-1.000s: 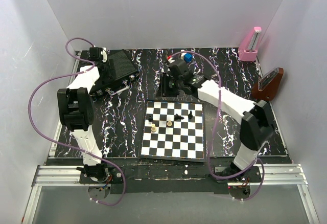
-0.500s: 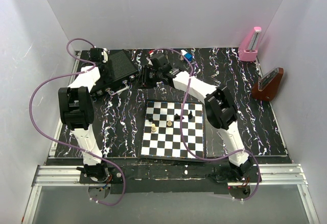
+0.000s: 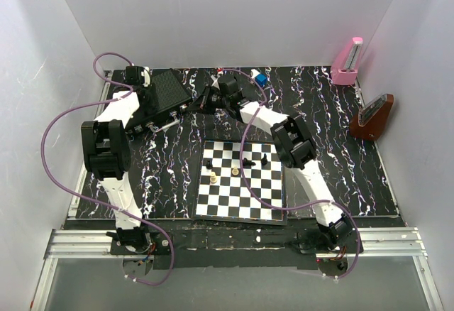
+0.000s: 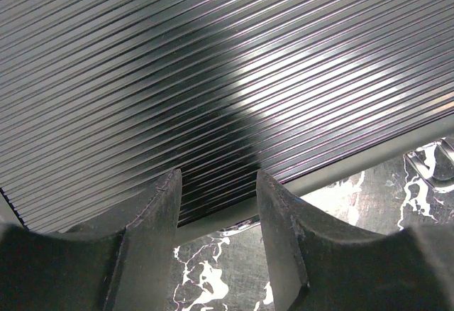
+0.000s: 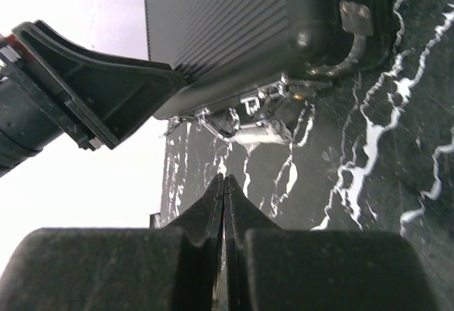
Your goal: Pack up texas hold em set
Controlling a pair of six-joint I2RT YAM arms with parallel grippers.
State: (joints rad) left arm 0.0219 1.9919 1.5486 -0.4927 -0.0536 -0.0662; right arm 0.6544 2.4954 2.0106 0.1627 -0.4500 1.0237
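The black ribbed case lies closed at the back left of the table. Its chips and card box are hidden. My left gripper is open over the lid, its fingers straddling the silver edge. My right gripper is shut, just right of the case's front side. In the right wrist view the shut tips sit a short way from a silver latch and the case handle. A blue disc lies behind the right arm.
A black-and-white chessboard with several pieces lies in the middle front. A pink metronome and a brown metronome stand at the right. White walls close in the table on three sides.
My right arm has swung left from above the chessboard's far edge to the case's front side, its gripper closing from open. The left arm and the case have not moved.
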